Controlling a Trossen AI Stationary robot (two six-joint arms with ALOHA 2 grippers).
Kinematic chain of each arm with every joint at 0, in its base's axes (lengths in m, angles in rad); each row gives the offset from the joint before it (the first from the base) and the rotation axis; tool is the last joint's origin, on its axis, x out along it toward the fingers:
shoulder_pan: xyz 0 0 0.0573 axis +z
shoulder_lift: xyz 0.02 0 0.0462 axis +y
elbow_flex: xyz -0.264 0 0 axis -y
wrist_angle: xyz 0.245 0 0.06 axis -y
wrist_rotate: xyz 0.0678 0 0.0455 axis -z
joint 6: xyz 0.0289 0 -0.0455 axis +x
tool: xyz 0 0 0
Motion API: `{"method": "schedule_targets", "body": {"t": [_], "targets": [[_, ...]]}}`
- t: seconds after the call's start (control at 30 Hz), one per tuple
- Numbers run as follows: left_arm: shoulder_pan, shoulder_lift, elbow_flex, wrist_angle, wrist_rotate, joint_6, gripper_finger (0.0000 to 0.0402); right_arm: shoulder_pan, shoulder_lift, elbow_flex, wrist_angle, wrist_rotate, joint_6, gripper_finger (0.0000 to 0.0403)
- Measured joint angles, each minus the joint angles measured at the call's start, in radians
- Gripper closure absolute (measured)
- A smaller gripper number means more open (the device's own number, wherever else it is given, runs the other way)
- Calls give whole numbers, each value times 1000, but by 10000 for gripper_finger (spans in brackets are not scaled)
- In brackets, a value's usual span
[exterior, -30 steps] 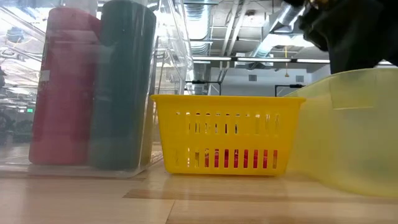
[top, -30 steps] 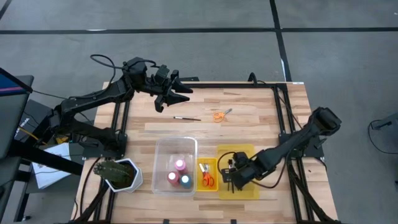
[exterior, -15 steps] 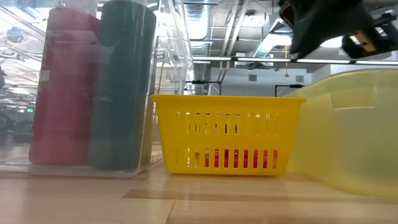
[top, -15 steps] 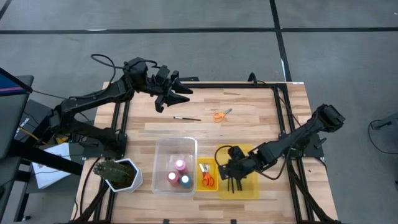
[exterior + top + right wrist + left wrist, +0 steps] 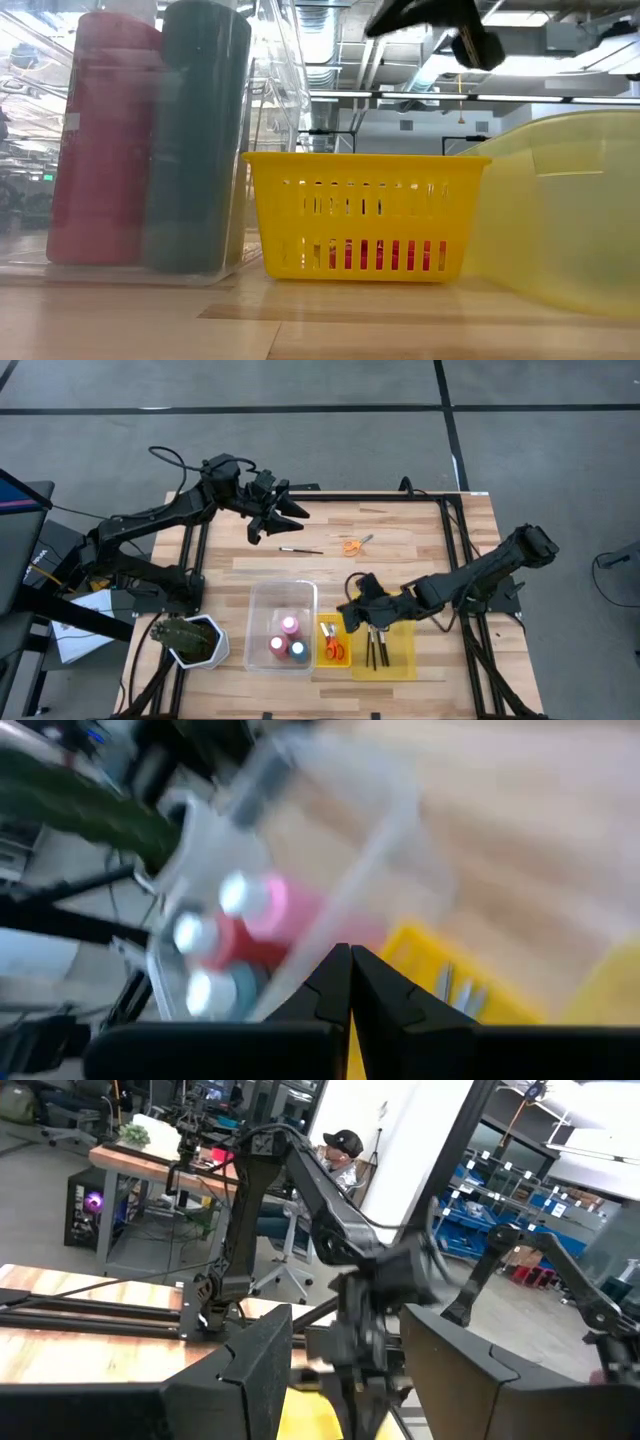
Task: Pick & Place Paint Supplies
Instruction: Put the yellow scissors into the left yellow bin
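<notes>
Table: my wooden table (image 5: pixel 420 525) sits on a grey floor; I place everything from the clear bin (image 5: pixel 281 596) near its front edge.
Bins: clear bin holds the paint bottles (image 5: pixel 288 639); touching its right side is the small yellow basket (image 5: pixel 333 622) with one pair of scissors (image 5: pixel 333 650); right of that, the yellow tray (image 5: pixel 403 660) with brushes (image 5: pixel 377 648) in it.
Left arm: my left gripper (image 5: pixel 281 513) hangs over the table's back edge, well behind the clear bin, fingers parted, holding nothing that I can see.
Right arm: my right gripper (image 5: pixel 352 610) hovers just right of the clear bin, over the basket's back rim, fingers pressed together and empty.
Scissors left out: the loose scissors (image 5: pixel 353 544) lie behind the clear bin and to its right, long axis roughly along the table's width.
Brush left out: the loose brush (image 5: pixel 299 550) lies straight behind the clear bin, also lengthwise across the table.
Deciding relation: I judge both loose pieces lie beyond my right gripper, between the two grippers; the brush is nearer my left, the scissors nearer my right.
</notes>
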Motion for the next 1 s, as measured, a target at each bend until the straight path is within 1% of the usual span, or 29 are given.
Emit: {"method": "schedule_targets", "body": {"t": [0.13,0.27,0.47,0.6,0.7,0.77,0.87,0.93,1.0], "targets": [[-1,0,0,1,-1,-23,220,-14,-81,0,12,95,-172,401],[-1,0,0,5,-19,-26,220,-42,-174,0,-11,135,-325,401],[-1,0,0,11,-42,-26,220,-97,-314,0,-38,219,-459,402],[-1,0,0,12,-69,-25,220,-138,-377,0,-43,226,-521,402],[2,0,0,14,-134,1,220,-165,-408,0,-71,226,-552,402],[7,0,0,24,-209,40,220,-187,-419,0,-98,230,-572,402],[17,0,0,79,-343,62,220,-226,-428,0,-116,276,-563,402],[32,0,0,118,-408,80,220,-257,-430,0,-114,305,-554,403],[50,0,0,140,-459,103,220,-292,-429,0,-121,310,-557,403]]}}
